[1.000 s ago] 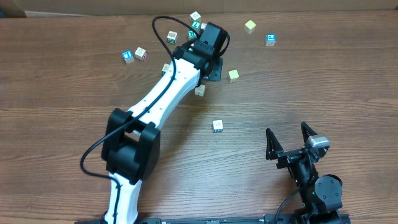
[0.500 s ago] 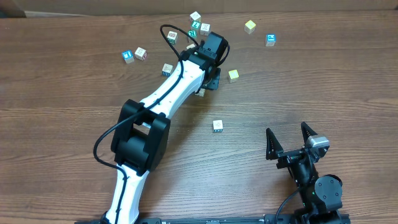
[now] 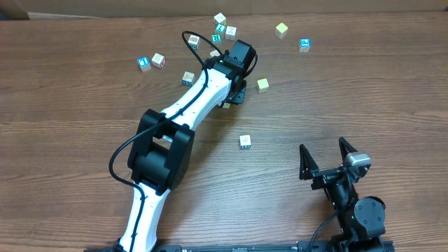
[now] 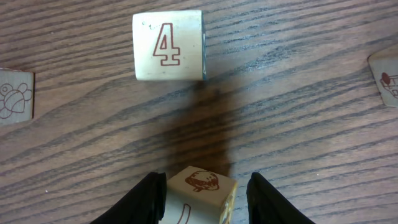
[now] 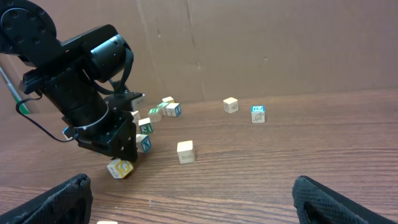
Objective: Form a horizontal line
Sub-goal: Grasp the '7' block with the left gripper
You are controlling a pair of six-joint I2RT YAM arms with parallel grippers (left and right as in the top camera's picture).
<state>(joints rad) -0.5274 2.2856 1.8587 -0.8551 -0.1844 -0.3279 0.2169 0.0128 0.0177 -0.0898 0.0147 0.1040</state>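
Lowered the left gripper around a pale, sharp-edged wooden cube (image 4: 202, 185) on the grainy brown table (image 4: 298, 112). Held the right gripper (image 3: 323, 147) splayed wide, empty. Found the horizontal line (image 3: 225, 30), two touching cubes, by the far edge.

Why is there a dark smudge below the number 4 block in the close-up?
Left wrist view: a soft shadow on the wood, between the 4 block and the block between the left claw's open fingers. Overhead view: even light, no glare.

A reddish-brown 4 is printed on one pale cube (image 4: 168, 45).
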